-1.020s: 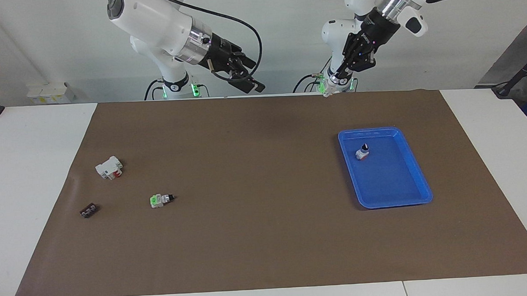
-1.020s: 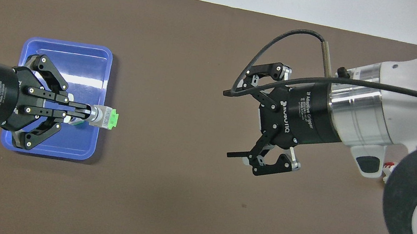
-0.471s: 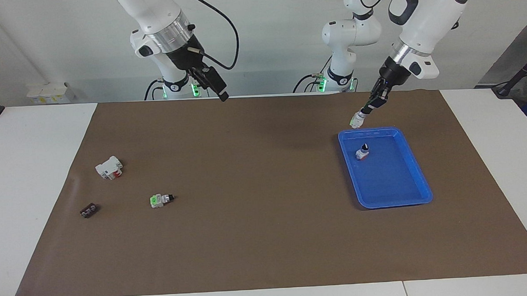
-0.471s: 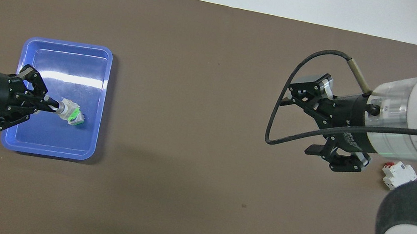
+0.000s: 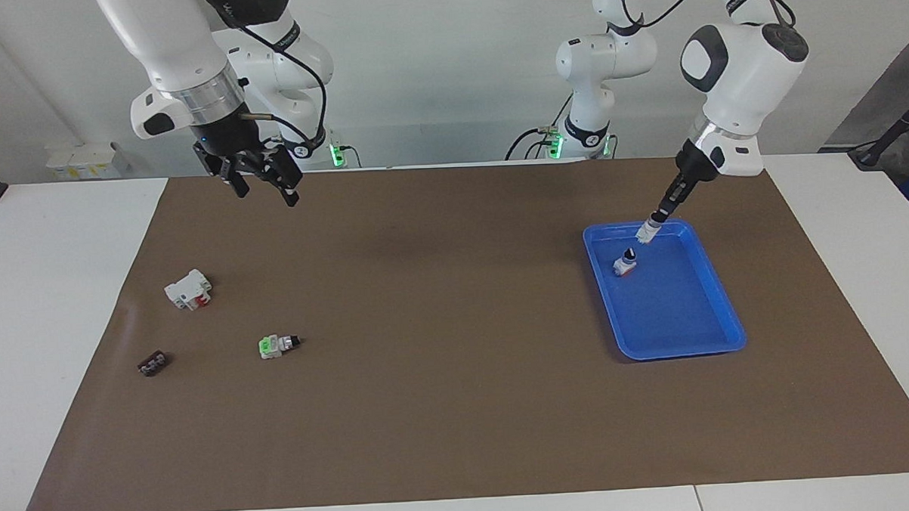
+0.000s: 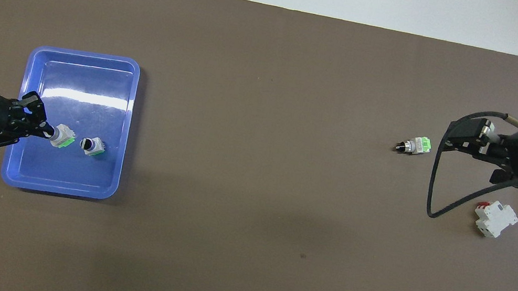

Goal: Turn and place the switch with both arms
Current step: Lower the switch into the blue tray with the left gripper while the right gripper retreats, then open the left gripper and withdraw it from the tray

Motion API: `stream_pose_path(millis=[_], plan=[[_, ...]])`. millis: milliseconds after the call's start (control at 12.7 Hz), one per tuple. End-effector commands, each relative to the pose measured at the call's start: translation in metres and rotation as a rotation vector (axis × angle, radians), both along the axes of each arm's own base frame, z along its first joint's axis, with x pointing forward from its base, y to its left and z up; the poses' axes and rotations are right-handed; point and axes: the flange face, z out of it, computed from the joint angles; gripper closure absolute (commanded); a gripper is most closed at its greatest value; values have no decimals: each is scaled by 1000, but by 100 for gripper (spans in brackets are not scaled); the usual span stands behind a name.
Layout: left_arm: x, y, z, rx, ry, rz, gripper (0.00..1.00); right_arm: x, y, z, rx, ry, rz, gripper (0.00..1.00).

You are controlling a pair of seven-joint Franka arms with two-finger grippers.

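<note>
While over the tray [image 5: 729, 329], left claw [image 5: 654, 224] grips switch [image 5: 643, 234].

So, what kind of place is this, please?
Probably a robotics lab workbench: two white arms mounted at a table, a brown mat covering it, and small electrical parts, such as a switch on the mat and a blue tray.

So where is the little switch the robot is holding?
The switch is held by the left end effector over the blue tray, beside another switch standing in the tray.
</note>
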Motion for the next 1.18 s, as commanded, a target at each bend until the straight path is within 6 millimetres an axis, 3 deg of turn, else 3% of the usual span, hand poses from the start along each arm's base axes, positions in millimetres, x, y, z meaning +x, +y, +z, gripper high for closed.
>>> stream_pose_path(millis=[0, 314, 549, 942, 1020, 1099], plan=[[1, 14, -15, 23, -9, -75, 100, -3, -11, 2, -49, -28, 62, 0], [-15, 23, -45, 25, 24, -186, 100, 1, -37, 6, -68, -29, 115, 0], [-23, 19, -62, 21, 55, -220, 100, -3, -35, 5, -68, -8, 121, 0], [-19, 20, -94, 32, 20, -296, 100, -13, -54, -4, -68, 46, 142, 0], [-17, 20, -92, 37, 1, -332, 95, -12, -59, -4, -66, 40, 153, 0], [-15, 19, -90, 39, -12, -381, 74, -9, -71, -6, -62, 40, 146, 0]])
